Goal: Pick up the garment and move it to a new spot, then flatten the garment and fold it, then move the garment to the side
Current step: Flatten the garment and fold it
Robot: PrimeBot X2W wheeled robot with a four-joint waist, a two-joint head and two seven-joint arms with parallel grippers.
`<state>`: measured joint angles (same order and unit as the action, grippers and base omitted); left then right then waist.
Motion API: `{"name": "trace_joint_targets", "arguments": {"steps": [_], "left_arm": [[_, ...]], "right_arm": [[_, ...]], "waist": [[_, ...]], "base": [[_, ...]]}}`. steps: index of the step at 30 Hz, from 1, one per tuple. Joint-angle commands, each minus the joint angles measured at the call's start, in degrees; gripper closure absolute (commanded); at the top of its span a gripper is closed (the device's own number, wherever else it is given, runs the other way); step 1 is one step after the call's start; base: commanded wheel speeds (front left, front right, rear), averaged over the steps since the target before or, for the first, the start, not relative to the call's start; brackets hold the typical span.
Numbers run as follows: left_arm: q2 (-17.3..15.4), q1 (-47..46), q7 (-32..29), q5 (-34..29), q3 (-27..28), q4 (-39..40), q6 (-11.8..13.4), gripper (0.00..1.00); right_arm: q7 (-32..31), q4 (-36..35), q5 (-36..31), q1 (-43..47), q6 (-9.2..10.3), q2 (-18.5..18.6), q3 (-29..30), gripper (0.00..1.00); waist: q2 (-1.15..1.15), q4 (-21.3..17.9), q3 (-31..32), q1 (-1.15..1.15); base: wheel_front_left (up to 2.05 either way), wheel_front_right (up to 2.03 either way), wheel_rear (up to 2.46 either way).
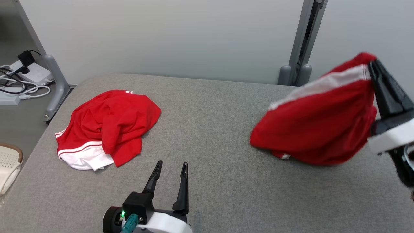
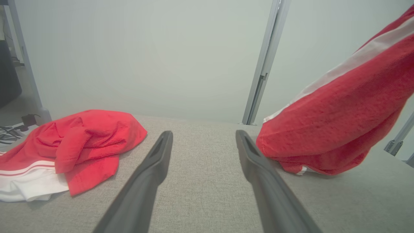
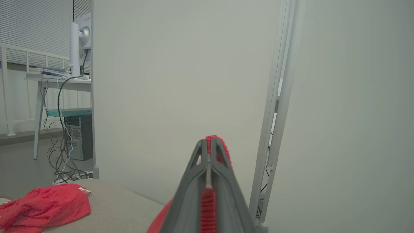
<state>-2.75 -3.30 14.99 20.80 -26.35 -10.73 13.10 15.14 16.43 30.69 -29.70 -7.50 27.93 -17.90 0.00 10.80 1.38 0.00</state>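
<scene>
My right gripper [image 1: 372, 63] is shut on the top edge of a red garment [image 1: 320, 123] with a white stripe, which hangs from it at the right, its lower end touching the grey table [image 1: 213, 129]. In the right wrist view red cloth is pinched between the shut fingers [image 3: 226, 171] of that gripper [image 3: 209, 144]. The hanging garment [image 2: 339, 119] shows at the right of the left wrist view. A second red and white garment [image 1: 106, 127] lies crumpled at the table's left. My left gripper [image 1: 171, 166] stands open near the front edge, holding nothing [image 2: 203, 136].
A grey panel wall backs the table, with a metal post [image 1: 302, 42] behind the held garment. Off the table's left edge are a power strip with cables [image 1: 22, 81] on the floor and a pale basket [image 1: 9, 168].
</scene>
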Motion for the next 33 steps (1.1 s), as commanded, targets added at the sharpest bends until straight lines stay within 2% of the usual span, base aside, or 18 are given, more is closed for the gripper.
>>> {"name": "trace_joint_targets", "arguments": {"steps": [1,4,9,17,24,25,26,33], "left_arm": [[-0.3,0.4,0.2,0.4,0.2,0.3,-0.2,0.00],[-0.3,0.6,0.2,0.5,0.3,0.4,-0.1,0.00],[-0.3,0.8,0.2,0.5,0.8,0.6,0.2,0.00],[-0.2,-0.1,0.2,-0.1,1.4,0.2,0.2,0.00],[-0.2,-0.4,0.2,-0.3,1.7,-0.1,0.1,0.00],[-0.3,-0.5,0.2,-0.4,1.7,-0.2,0.0,0.00],[-0.2,-0.6,0.2,-0.4,1.7,-0.3,0.0,0.00],[-0.3,-1.2,0.2,-0.9,2.3,-1.0,-0.4,0.00]], "right_arm": [[0.0,0.7,-0.3,2.6,0.02,0.8,0.1,1.00],[0.0,2.2,-1.2,9.1,0.02,1.7,-1.7,1.00],[0.0,2.4,1.1,18.0,0.01,1.1,-6.1,1.00],[0.0,3.0,5.2,25.1,0.02,2.6,-15.7,1.00],[0.0,8.8,8.2,25.0,0.02,2.4,-14.2,1.00],[0.0,9.3,8.4,24.4,0.02,2.2,-13.7,0.65],[0.0,9.7,9.1,24.1,0.01,2.0,-13.5,0.00],[0.0,10.4,12.0,21.7,0.01,1.0,-11.9,0.00]], "waist": [[0.00,-0.1,0.0,0.00],[0.00,-0.7,0.0,0.00],[0.00,-2.9,-0.2,0.00],[0.00,-6.8,-0.4,0.00],[0.00,-9.6,-0.6,0.00],[0.00,-10.0,-0.6,0.00],[0.00,-10.3,-0.6,0.00],[0.00,-13.5,-0.6,0.00]], "base": [[0.00,0.00,0.00],[0.00,0.00,0.00],[0.00,0.00,0.00],[0.00,0.00,0.00],[0.00,0.00,0.00],[0.00,0.00,0.00],[0.00,0.00,0.00],[0.00,0.00,0.00]]}}
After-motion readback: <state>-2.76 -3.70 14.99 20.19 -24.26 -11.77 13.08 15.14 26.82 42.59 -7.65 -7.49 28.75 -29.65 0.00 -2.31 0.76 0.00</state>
